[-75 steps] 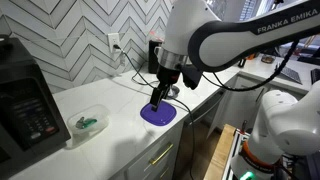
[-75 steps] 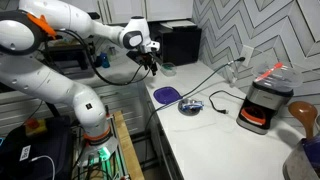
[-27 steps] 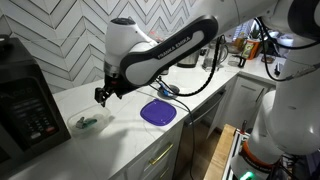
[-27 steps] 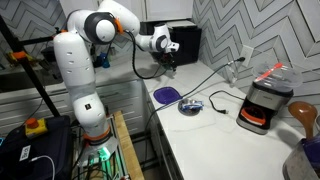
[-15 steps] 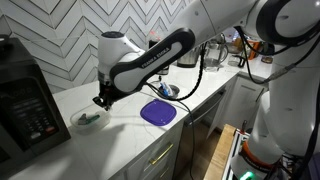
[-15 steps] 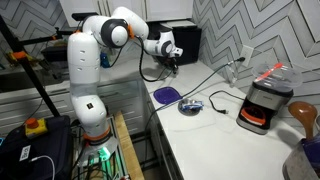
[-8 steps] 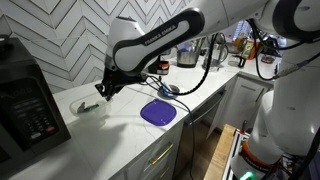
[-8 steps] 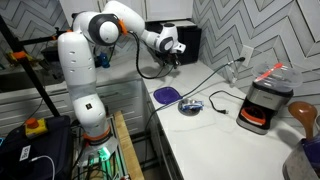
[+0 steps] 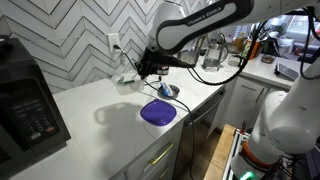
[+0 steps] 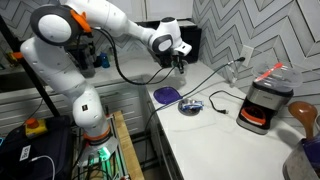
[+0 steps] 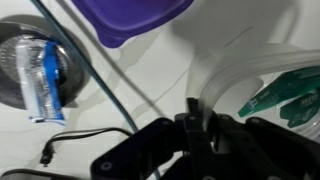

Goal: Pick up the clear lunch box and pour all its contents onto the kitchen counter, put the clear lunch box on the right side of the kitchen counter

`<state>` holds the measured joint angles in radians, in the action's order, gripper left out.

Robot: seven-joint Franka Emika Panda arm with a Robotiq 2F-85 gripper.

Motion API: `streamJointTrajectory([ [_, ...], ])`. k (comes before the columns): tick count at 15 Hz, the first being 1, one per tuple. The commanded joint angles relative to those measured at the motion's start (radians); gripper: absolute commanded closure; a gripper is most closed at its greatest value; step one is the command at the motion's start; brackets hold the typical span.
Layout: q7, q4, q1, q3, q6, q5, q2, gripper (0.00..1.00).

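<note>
Hanging above the counter (image 9: pixel 95 135), the clear lunch box (image 9: pixel 127 78) is now pinched by the gripper (image 9: pixel 137 72) and carried towards the plate (image 9: pixel 158 112). Its green contents (image 11: pixel 283 100) are kept inside; pouring is judged next.

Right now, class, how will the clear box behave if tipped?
Probably light: the box looks thin, see-through plastic, lifted by the hand. Its smooth wall may slip. The small green bits look loose, likely sliding out.

Kitchen: counter (image 9: pixel 100 128), herringbone tile (image 9: pixel 75 40), microwave (image 9: pixel 25 100).
</note>
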<state>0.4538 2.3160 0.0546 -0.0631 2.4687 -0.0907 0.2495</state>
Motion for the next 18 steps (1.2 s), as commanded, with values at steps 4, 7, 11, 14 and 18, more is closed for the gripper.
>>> streamJointTrajectory([
  [4,-0.005,0.045,-0.063,-0.006,-0.004,-0.006,0.075,0.94],
  [7,0.105,0.029,-0.109,-0.016,0.067,0.024,0.042,0.98],
  [11,0.203,0.032,-0.236,0.008,0.086,0.140,0.071,0.98],
  [14,0.274,0.010,-0.333,0.013,0.084,0.280,0.053,0.98],
  [18,0.536,-0.053,-0.505,-0.115,0.081,0.622,0.000,0.98],
])
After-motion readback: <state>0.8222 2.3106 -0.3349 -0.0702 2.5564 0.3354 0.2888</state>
